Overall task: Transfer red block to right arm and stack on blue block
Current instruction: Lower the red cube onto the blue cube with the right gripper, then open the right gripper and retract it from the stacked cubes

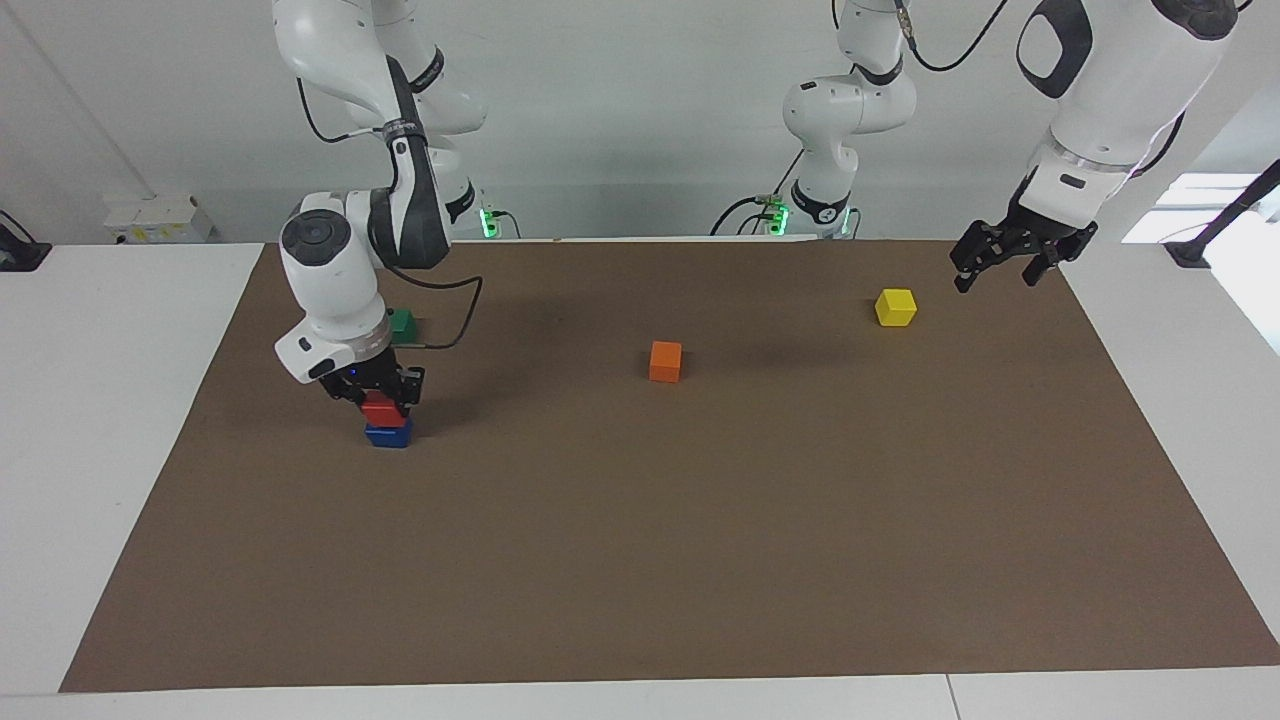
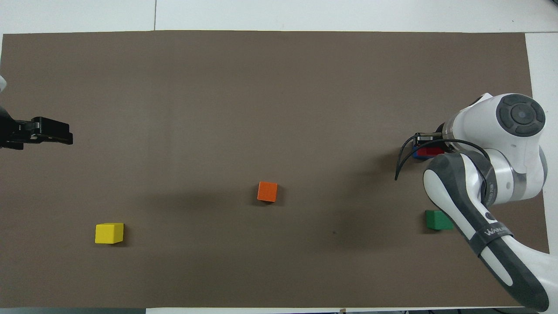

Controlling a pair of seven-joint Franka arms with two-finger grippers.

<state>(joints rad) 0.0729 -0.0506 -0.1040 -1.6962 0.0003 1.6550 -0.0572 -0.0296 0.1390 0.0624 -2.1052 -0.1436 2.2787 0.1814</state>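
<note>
Right gripper [image 1: 383, 397], left of centre in the facing view, was clamped on the red block [image 1: 384, 410], which sat on the blue block [image 1: 388, 435]; stacking judged done, release and retreat left; left gripper [image 1: 1000, 262], upper right, hung unclenched and empty. Counted: two arms; five cubes, one each of red, blue, green [image 1: 402, 324], orange [image 1: 665, 361], yellow [image 1: 895, 307].

**A robotics lab bench**

You are looking at a lab: two white robot arms [image 1: 340, 270] bolted at a white table [image 1: 100, 420], a brown mat [image 1: 700, 520], coloured test cubes [image 1: 665, 360], bare walls, trailing cables [image 1: 455, 310].
</note>
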